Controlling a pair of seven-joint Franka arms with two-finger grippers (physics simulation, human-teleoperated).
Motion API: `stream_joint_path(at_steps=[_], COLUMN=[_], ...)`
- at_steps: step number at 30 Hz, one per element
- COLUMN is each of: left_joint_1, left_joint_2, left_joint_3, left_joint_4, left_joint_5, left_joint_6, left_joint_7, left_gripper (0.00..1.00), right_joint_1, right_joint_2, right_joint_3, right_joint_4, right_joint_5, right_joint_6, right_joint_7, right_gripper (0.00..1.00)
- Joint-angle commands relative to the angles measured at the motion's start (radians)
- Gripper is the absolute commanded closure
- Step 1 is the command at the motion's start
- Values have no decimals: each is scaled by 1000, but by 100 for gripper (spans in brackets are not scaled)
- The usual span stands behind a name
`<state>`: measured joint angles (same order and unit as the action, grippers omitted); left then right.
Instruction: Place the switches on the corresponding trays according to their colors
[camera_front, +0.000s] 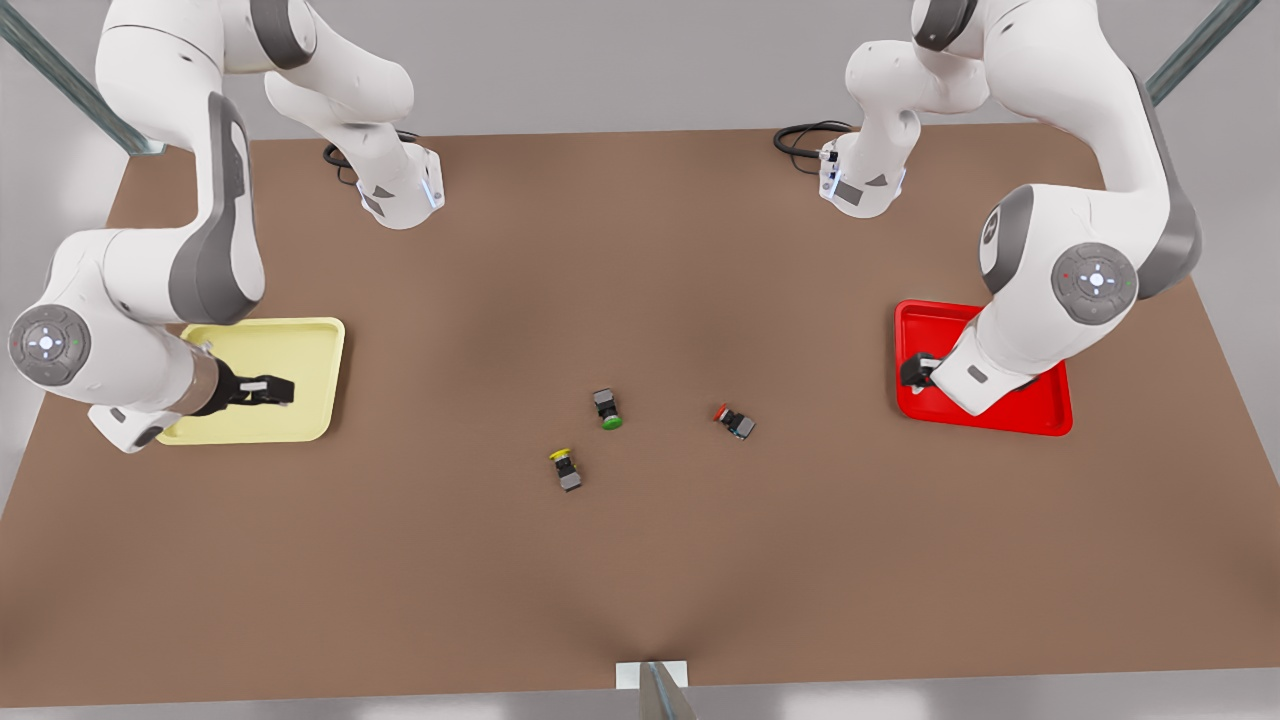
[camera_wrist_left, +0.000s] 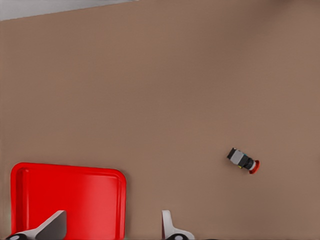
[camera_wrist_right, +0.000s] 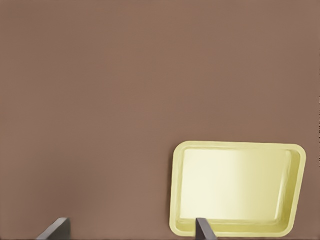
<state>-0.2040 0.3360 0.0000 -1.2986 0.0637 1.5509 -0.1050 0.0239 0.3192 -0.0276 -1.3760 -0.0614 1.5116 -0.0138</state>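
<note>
Red-capped switch (camera_front: 734, 421) and yellow-capped switch (camera_front: 566, 468) lie on their sides mid-table, trays empty. Left gripper (camera_front: 918, 370), fingers spread, hangs over the red tray (camera_front: 1040, 410); right gripper (camera_front: 272, 389), apparently spread, over the yellow tray (camera_front: 310, 350). Align fingers across each boxy body; skip the green-capped switch (camera_front: 607, 408).

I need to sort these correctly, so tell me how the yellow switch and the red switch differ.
Cap colour: the yellow switch has a yellow cap, the red switch a red one. Place: the yellow switch lies nearer the yellow tray, the red switch nearer the red tray. Pose: the yellow cap points toward the far edge, the red cap toward the front view's left. Both lie on their sides on the table, outside the trays, with dark bodies.
</note>
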Motion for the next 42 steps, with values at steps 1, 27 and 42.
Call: stream_joint_path(at_steps=[1, 27, 42], left_joint_1=[0, -327, -327], left_joint_2=[0, 293, 325], left_joint_3=[0, 26, 26], left_joint_4=[-1, -525, -530], left_joint_5=[13, -179, -179], left_joint_6=[0, 871, 887], left_joint_7=[-1, -1199, -1205], left_gripper=[0, 0, 36], right_joint_1=[19, 390, 415], right_joint_2=[1, 567, 678], right_joint_3=[-27, 143, 126], right_joint_4=[4, 92, 184], right_joint_5=[0, 100, 103], right_joint_6=[-1, 625, 677], right_joint_7=[0, 110, 164], right_gripper=[0, 0, 24])
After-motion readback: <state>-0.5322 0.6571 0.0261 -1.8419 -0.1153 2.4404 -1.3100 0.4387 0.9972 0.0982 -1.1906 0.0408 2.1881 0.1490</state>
